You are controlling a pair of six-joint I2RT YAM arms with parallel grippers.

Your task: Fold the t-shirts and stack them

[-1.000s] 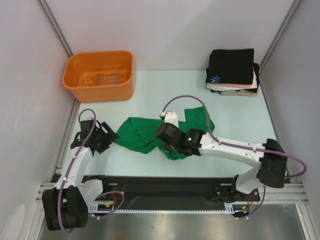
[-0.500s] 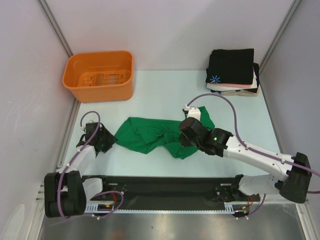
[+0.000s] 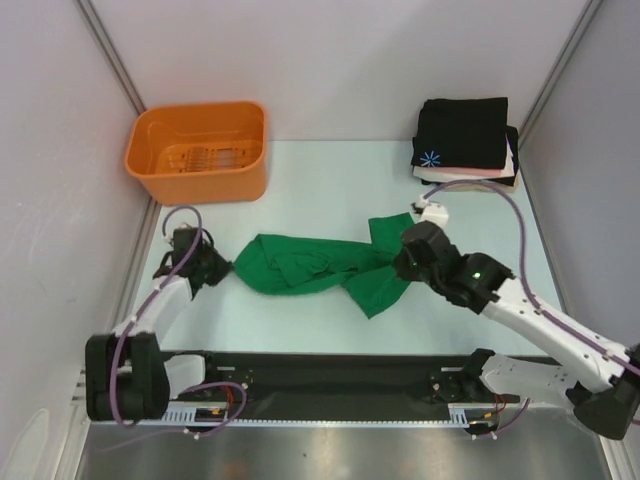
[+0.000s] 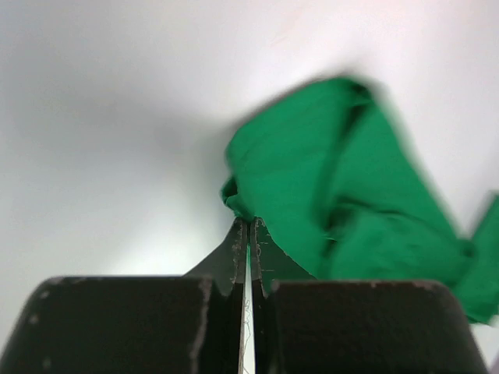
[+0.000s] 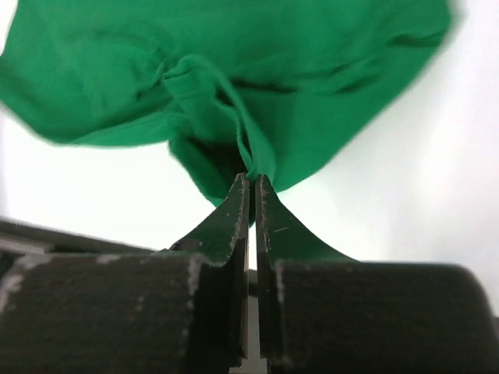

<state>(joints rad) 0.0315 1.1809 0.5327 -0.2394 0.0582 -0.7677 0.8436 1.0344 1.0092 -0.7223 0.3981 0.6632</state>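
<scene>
Your right end effector (image 3: pixel 401 262) has swung right, stretching the green t-shirt (image 3: pixel 305 265) over the pale, grey-walled tabletop (image 3: pixel 330 185); it and the left end effector (image 3: pixel 224 270) clench its ends. Shirts under the black t-shirt (image 3: pixel 462 130) look mostly hidden.

The basket (image 3: pixel 200 186) sits back-left, t-shirt (image 3: pixel 300 266) centre, folded stack (image 3: pixel 462 131) back-right, seemingly against the wall (image 3: pixel 588 150).

An orange plastic basket (image 3: pixel 200 180) stands upright at the far left corner of the pale green table (image 3: pixel 330 190), mouth up, with a slotted grid showing in its bottom. Plain light walls (image 3: pixel 330 60) close the far side and both flanks, met by slanting aluminium posts (image 3: pixel 108 55). A black strip (image 3: pixel 330 368) runs along the near edge, with brushed metal (image 3: pixel 340 455) below it
</scene>
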